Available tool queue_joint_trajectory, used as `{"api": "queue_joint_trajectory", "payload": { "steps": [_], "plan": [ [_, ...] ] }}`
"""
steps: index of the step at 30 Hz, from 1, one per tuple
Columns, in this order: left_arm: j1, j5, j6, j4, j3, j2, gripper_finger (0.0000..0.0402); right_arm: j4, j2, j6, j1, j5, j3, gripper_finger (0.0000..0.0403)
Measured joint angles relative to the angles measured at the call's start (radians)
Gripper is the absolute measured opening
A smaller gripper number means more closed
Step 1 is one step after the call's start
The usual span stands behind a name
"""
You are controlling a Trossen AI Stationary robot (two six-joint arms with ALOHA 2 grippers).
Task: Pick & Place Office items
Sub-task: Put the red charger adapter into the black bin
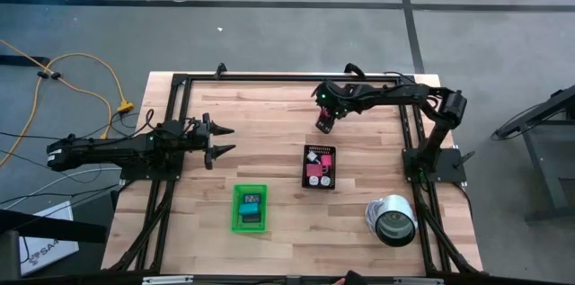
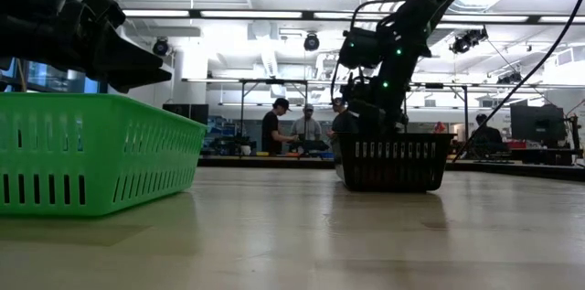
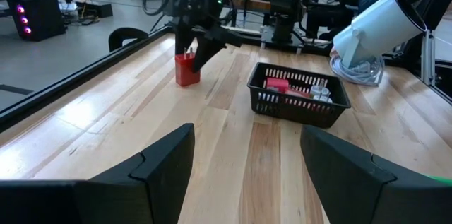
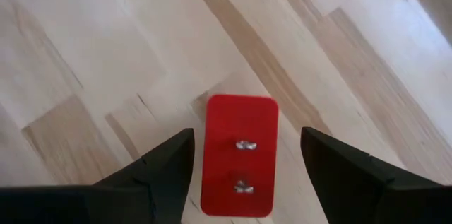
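So the right tool [image 4: 244, 164] is hanging right over the red block [image 4: 240, 155] near the bench's [image 1: 269, 114] far edge, fingers spread wide either side, gripping nothing. Left tool [image 1: 223, 139] waits open and empty over the left side. More small pieces sit in the black basket [image 1: 320, 168] mid-bench, hard to make out. Bare wood all around the block

My tabletop [image 1: 278, 240], pale wood planks, carries a green tray [image 1: 250, 208], a black basket [image 1: 319, 168], a red block [image 1: 323, 125] and a silver can [image 1: 392, 219] on its side.
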Motion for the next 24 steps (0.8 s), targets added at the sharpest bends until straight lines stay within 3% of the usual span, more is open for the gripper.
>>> {"api": "queue_joint_trajectory", "payload": {
  "steps": [7, 24],
  "plan": [
    [0.0, 0.0, 0.0, 0.0, 0.0, 0.0, 0.0252, -0.006, 0.0, 0.0, 0.0, 0.008, 0.0, 0.0242],
    [0.0, 0.0, 0.0, 0.0, 0.0, 0.0, 0.0252, -0.037, 0.0, 0.001, 0.0, 0.005, 0.0, 0.0159]
  ]
}}
